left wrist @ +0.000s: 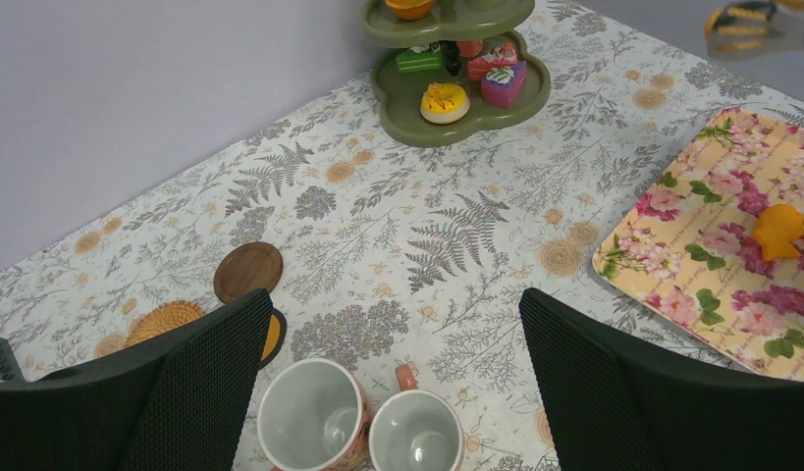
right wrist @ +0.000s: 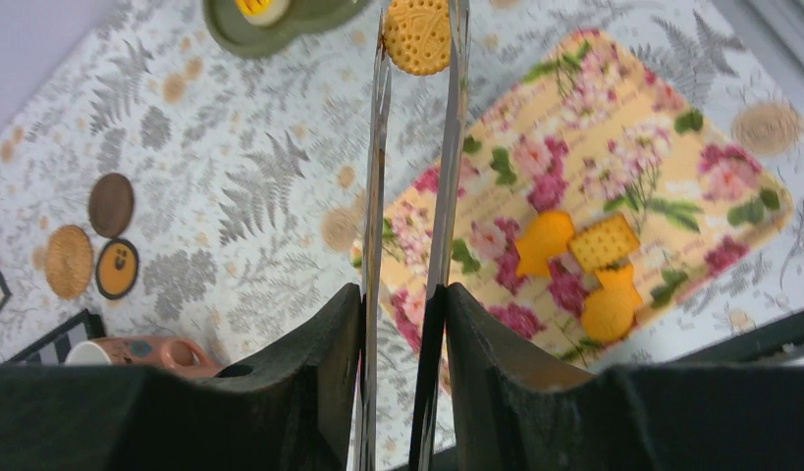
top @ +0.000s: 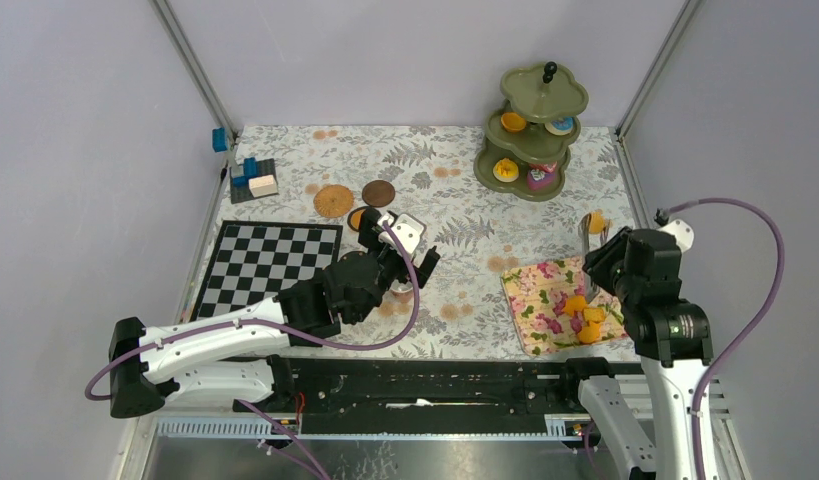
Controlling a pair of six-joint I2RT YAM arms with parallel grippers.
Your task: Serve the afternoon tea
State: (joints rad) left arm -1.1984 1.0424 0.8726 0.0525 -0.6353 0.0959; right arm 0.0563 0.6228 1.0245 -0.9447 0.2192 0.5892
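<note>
Left gripper (left wrist: 393, 312): jaws spread wide, nothing in them. It hangs over two pinkish mugs (left wrist: 314, 420), which stand upright side by side on the table with nothing inside. Three coasters (left wrist: 248, 271) lie near the mugs, and one is partly hidden behind my left finger.

Right gripper (right wrist: 402, 306): clenched on the tongs (right wrist: 378, 147). The tong tips pinch a round cookie (right wrist: 417, 34), lifted off the table. In the top view it sits between the cloth (top: 540, 290) and the stand (top: 532, 130).

The cloth is by the right arm's base. Three more cookies (right wrist: 604, 242) lie on it, bunched toward its near right part.

The stand is at the far right of the table, well apart from the mugs. There are sweets on its middle and bottom tiers, and from the left wrist view I make out a yellow donut (left wrist: 444, 101) on the bottom one.

The chessboard (top: 270, 265) lies flat at the left, beside the left arm.
</note>
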